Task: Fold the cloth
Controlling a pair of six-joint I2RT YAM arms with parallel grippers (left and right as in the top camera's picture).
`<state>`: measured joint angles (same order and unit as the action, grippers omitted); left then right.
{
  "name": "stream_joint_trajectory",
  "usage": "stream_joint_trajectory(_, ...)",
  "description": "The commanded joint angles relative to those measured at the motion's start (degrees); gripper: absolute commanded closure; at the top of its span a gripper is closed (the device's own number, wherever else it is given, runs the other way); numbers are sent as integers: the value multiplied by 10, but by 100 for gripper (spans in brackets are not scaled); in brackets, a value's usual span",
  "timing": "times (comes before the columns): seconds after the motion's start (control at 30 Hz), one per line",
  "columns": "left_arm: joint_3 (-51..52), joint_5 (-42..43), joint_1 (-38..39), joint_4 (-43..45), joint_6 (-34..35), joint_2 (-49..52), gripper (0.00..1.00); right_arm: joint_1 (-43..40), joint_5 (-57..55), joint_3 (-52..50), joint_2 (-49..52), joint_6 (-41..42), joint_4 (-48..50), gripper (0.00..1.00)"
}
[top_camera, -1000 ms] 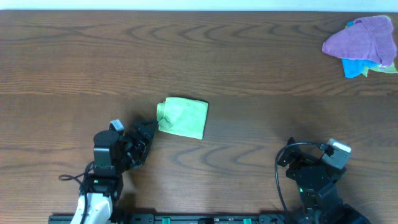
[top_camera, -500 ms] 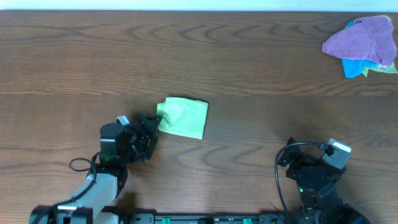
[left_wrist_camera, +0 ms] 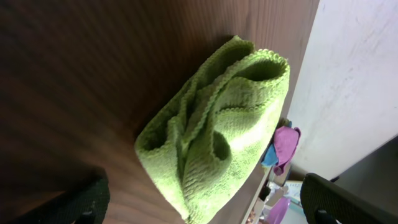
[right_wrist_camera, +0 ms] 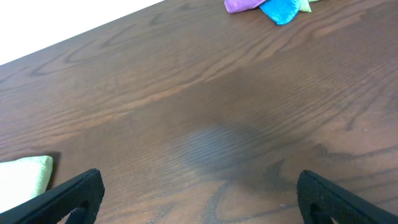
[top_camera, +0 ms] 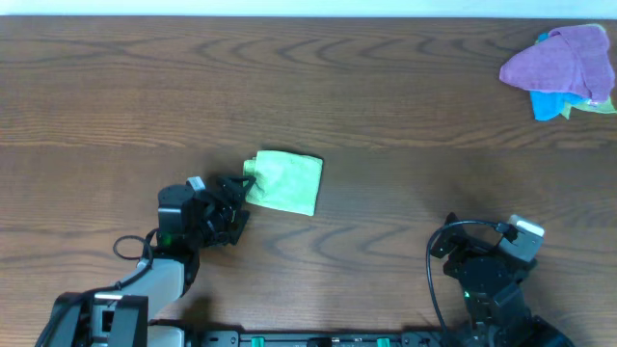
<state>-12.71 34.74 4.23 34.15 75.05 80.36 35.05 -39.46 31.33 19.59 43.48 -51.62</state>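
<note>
Locate the green cloth (top_camera: 283,181) left of centre on the wooden tabletop (top_camera: 386,96), folded into a compact, roughly rectangular bundle and lying flat. In the left wrist view, note the stacked layers and looped, stitched edges at the end of the bundle (left_wrist_camera: 217,130) facing the camera. Find the left hand (top_camera: 234,198) just beside the left edge of the green cloth, pointed toward it, spread wide and gripping nothing. Unable to confirm fingertip contact with the bundle from overhead. In the left wrist view, see the bundle ahead of the dark fingers (left_wrist_camera: 84,200), not between them. Find the right hand (right_wrist_camera: 199,186) near the front right of the tabletop, well apart from the green cloth, likewise spread wide over bare wood and holding nothing. In the right wrist view, note one corner of the green cloth (right_wrist_camera: 25,174) at the left border. Note a pile of cloths (top_camera: 564,67), purple over blue, at the far right corner, well apart from both hands.
</note>
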Motion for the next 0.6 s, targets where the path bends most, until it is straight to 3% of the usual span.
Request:
stream_joint_trajectory(0.0,-12,-6,0,-8,-1,27,0,-6,-8,-1,-3,8,-1,1)
stream_joint_trajectory(0.27,-57,-7,34,-9,-2,88,0,-6,-8,-1,-3,8,0,1)
stream_joint_trajectory(0.47,-70,-16,42,-9,-2,110,18,-6,-8,-1,-3,8,0,1)
stream_joint_trajectory(0.57,-70,-24,42,-13,-2,110,37,-6,-8,-1,-3,8,0,1)
